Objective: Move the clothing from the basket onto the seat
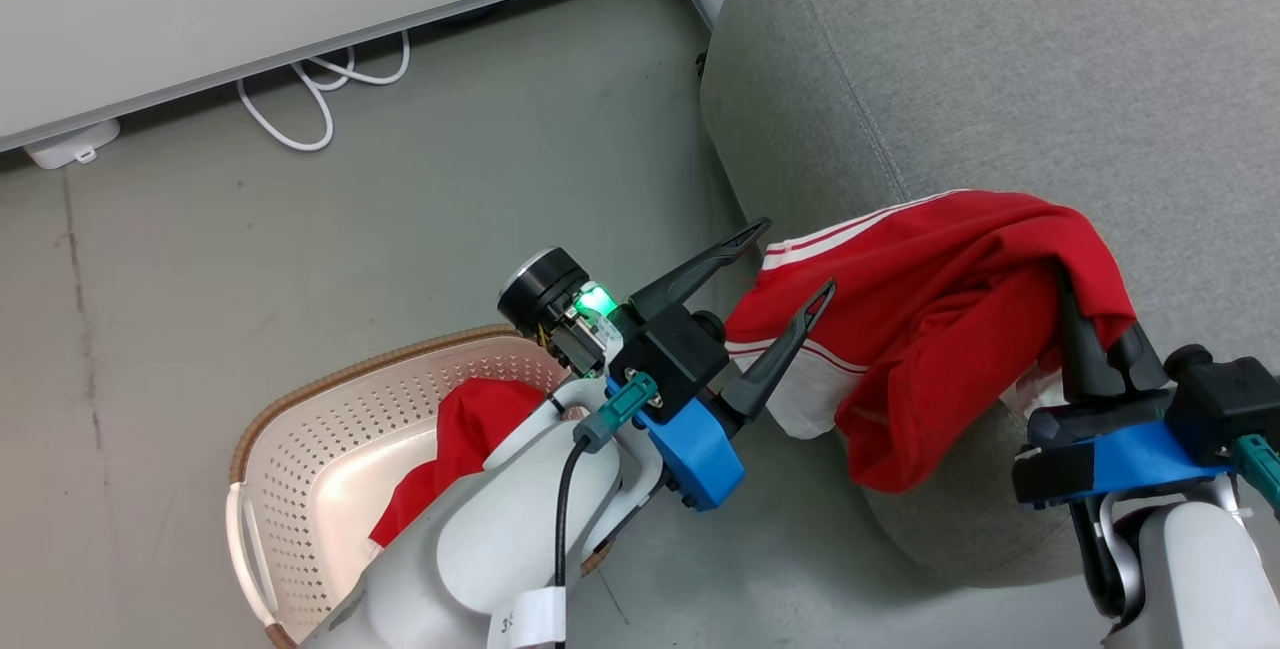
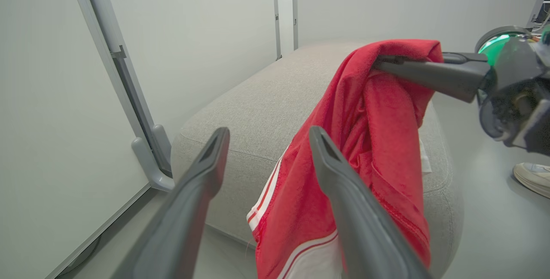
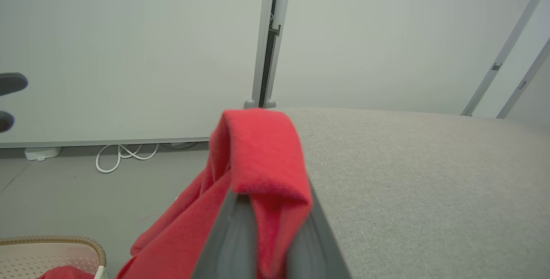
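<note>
The right gripper point(image 1: 1090, 329) pinches one red garment point(image 1: 930, 329) half on the seat point(image 1: 1000, 79); second garment point(image 1: 470, 439) waits in basket point(image 1: 300, 489) behind the spread left gripper point(image 1: 797, 254)

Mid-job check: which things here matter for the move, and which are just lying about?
Job: garment held by right gripper, draped over seat edge; second garment in basket; open left gripper.
Lying about: cable, white box, shoe.
</note>
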### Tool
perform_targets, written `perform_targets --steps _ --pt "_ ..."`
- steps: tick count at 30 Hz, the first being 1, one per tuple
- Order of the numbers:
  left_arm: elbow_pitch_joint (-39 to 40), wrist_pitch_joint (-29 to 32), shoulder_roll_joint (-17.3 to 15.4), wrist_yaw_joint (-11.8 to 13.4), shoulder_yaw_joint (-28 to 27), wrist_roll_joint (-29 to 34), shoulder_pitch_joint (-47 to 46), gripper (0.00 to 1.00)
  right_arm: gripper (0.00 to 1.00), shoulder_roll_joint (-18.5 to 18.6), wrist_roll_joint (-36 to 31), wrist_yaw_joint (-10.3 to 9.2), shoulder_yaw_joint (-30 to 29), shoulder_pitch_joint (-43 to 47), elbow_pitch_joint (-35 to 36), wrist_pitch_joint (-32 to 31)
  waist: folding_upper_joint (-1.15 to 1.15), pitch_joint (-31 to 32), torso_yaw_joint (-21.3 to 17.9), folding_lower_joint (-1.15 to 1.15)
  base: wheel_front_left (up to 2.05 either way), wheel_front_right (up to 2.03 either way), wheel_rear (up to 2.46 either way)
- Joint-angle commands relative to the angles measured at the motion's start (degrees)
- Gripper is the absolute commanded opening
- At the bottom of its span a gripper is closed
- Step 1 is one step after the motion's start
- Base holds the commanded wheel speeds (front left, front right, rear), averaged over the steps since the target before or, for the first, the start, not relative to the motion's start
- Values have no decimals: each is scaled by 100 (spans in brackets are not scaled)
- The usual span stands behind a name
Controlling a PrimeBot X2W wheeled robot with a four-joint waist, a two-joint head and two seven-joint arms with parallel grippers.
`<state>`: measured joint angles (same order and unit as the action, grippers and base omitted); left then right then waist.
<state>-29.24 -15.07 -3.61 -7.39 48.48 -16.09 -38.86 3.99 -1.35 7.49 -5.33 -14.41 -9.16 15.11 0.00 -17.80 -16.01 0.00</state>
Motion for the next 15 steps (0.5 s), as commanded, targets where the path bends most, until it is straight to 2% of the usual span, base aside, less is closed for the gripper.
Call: perform_targets --steps 1,9,15 --pt "7 -16 -39 -9 -5 -12 4 100 0 -27 27 1 -13 81 42 8 0 5 -29 0 0 0 0" --pt "25 -16 -75 -10 -43 57 -84 100 0 -67 -4 1 8 -95 111 8 0 -28 -113 0 0 0 0" --pt "132 -16 -200 -10 -144 216 -285 100 0 -68 24 1 -38 -813 226 8 0 -388 -146 0 0 0 0"
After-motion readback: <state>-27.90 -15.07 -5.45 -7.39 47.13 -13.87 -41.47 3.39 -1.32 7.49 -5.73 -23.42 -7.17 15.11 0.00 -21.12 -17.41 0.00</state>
